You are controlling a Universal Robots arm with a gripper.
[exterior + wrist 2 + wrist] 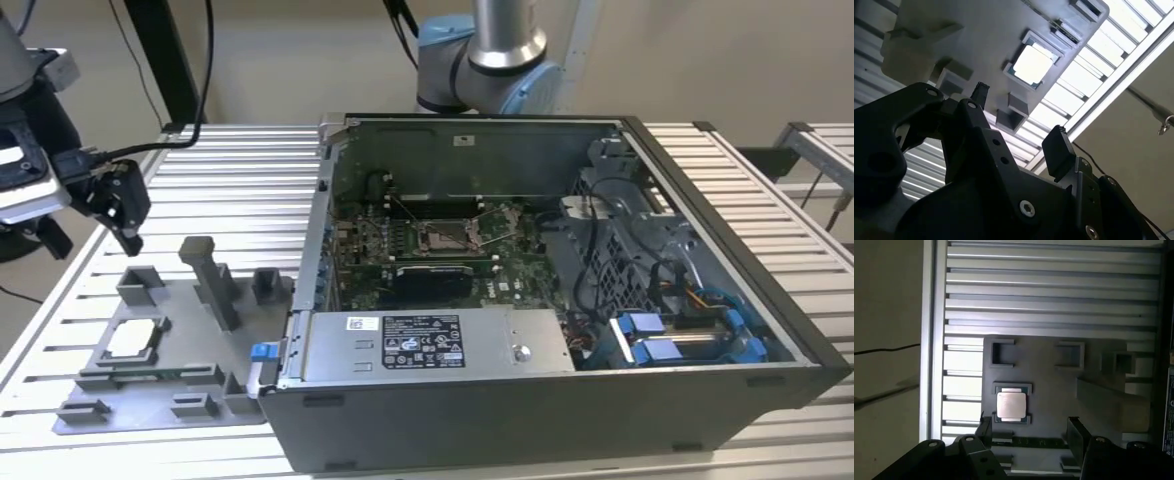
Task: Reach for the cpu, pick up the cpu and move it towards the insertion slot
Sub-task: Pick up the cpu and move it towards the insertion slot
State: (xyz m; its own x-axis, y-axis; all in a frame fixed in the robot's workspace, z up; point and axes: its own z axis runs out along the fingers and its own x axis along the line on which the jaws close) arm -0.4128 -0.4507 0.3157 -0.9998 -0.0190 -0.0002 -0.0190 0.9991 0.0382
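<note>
Exterior view, lower left: cpu [134, 340] is lying flat in the grey fixture tray [134, 418]. First wrist view: gripper [1029, 431] is hovering near it, spread, empty. Likely light, stiff, fragile; opposite edges look the safest hold.

The cpu [1033, 64] lies flat in a square recess of the grey fixture tray [989, 35], its pale top bright with glare; the tray rests on the slatted metal counter [1089, 60], whose slats run out past the tray's edge; a chunky pale block [911, 50] rises from the tray, well apart from the cpu; the black end effector [1019, 114] is apart from the cpu, its two fingers [1056, 145] spread wide with nothing between them.
</note>
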